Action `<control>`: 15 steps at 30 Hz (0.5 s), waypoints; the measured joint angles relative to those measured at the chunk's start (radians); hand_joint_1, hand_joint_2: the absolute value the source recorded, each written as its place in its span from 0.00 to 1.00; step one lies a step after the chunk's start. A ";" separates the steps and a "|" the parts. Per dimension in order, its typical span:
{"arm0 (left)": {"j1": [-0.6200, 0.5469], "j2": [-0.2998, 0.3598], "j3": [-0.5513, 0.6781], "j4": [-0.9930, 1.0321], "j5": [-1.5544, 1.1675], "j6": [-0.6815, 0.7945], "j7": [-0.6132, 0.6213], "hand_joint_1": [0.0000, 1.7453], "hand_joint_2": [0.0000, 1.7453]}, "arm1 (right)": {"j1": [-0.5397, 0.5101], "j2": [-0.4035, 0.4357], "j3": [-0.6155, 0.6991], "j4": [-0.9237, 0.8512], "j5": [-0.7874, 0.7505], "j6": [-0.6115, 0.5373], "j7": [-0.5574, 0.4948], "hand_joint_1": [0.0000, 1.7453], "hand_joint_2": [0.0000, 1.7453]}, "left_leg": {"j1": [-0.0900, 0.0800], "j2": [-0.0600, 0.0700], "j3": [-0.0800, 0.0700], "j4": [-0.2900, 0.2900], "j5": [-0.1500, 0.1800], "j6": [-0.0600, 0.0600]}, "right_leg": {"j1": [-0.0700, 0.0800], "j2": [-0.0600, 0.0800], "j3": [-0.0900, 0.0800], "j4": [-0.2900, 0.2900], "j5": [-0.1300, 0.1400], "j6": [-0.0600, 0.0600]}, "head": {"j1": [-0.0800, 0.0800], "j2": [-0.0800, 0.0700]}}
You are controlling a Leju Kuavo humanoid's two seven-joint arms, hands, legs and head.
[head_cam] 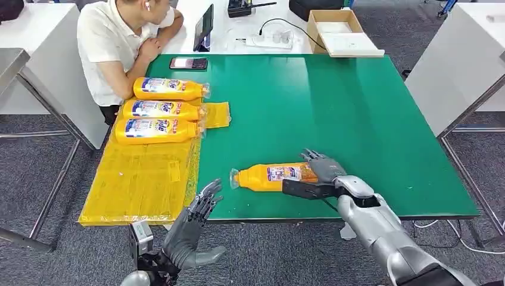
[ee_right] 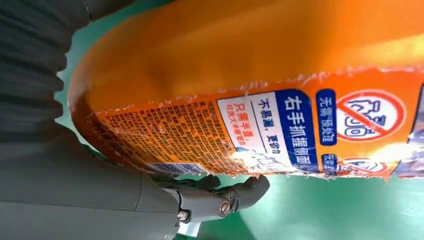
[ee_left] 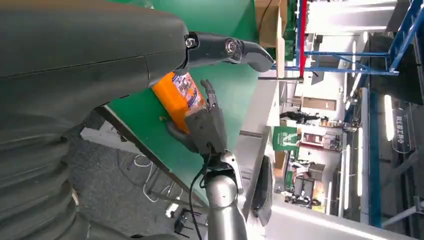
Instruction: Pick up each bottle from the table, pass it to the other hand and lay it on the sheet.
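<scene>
An orange bottle (head_cam: 271, 176) lies on its side on the green table (head_cam: 333, 107) near the front edge, cap pointing left. My right hand (head_cam: 318, 173) is open around its base end, fingers over the top and thumb (ee_right: 235, 196) along the near side; up close the label (ee_right: 280, 130) is plain to read. My left hand (head_cam: 202, 205) hovers at the table's front edge, left of the bottle's cap, fingers spread and empty. In the left wrist view the right hand (ee_left: 207, 127) stands open around the bottle (ee_left: 177, 97). Three more orange bottles (head_cam: 158, 109) lie side by side on the yellow sheet (head_cam: 143, 179).
A person in a white shirt (head_cam: 116, 44) sits at the far left corner, close to the sheet. A phone (head_cam: 188, 62), a tablet (head_cam: 203, 27), a power strip (head_cam: 268, 40) and a cardboard box (head_cam: 339, 30) lie at the back.
</scene>
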 measured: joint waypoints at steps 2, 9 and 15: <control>0.000 0.000 0.001 0.000 0.000 -0.002 0.000 0.00 1.00 | -0.002 -0.001 0.005 0.001 -0.002 0.000 -0.002 1.00 1.00 | 0.000 0.000 0.000 0.000 0.000 0.000 | 0.000 0.000 0.000 0.000 0.000 0.000 | 0.000 0.000; -0.014 0.003 0.001 0.006 0.000 -0.006 0.003 0.00 1.00 | -0.018 -0.029 0.050 0.005 -0.025 0.039 -0.061 1.00 1.00 | 0.000 0.000 0.000 0.000 0.000 0.000 | 0.000 0.000 0.000 0.000 0.000 0.000 | 0.000 0.000; -0.018 0.005 0.001 0.009 -0.002 -0.005 0.003 0.00 1.00 | 0.003 -0.032 0.063 0.006 -0.094 -0.076 -0.102 1.00 1.00 | 0.000 0.000 0.000 0.000 0.000 0.000 | 0.000 -0.001 0.000 0.000 0.000 0.000 | 0.000 0.000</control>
